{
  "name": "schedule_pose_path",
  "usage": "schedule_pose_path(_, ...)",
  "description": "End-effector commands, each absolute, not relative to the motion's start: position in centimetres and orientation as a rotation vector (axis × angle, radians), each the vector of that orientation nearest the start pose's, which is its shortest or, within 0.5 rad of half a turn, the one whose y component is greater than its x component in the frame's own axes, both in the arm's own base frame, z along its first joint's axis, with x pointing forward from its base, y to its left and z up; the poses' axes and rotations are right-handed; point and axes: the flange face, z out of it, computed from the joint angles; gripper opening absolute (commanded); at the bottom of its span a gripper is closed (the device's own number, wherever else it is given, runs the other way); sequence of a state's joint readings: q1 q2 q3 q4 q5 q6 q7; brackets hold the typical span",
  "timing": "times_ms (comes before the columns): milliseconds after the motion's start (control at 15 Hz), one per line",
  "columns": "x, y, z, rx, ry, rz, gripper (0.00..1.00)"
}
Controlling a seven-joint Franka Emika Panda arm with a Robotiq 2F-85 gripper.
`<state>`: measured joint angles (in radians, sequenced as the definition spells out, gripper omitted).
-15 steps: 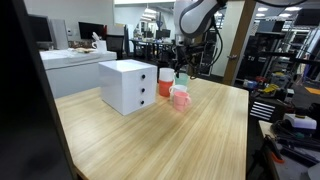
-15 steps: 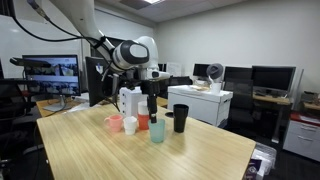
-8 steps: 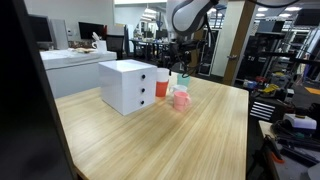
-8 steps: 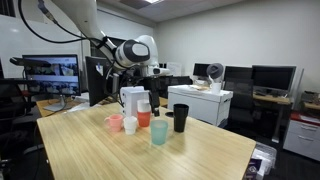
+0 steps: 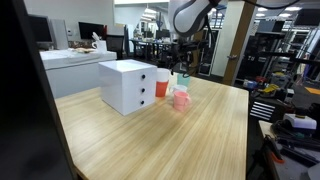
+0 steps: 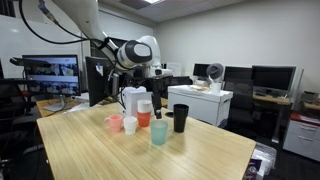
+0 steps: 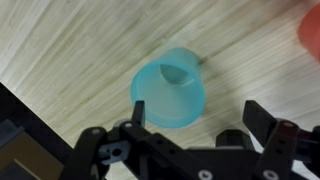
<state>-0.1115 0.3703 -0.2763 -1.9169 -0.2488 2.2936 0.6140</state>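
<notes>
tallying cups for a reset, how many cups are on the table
6, in a cluster by the white drawer box: pink cup, white cup, orange cup with a second white cup stacked in it, teal cup below the open pincer, black cup. Others may be hidden behind.

Six cups (image 6: 159, 132), one drawer cabinet (image 5: 128, 86)

The arm (image 6: 75, 22) reaches in from above and bends at its white wrist (image 6: 137, 52), so that the gripper (image 6: 157, 104) hangs upright with its fingers pointing straight down, above the desk (image 5: 150, 135) near its far edge. In the wrist view the gripper (image 7: 195, 118) has its jaws spread wide, the two dark fingers (image 7: 256, 116) well apart and clear of the desk.
</notes>
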Motion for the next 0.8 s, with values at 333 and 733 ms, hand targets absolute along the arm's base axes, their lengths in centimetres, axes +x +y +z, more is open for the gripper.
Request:
schedule_pose_path(333, 56.9, -24.7, 27.7, -3.071, 1.574, -0.059, 1.0)
schedule_pose_path(733, 56.0, -25.8, 27.2, -3.0, 1.717, -0.037, 1.0)
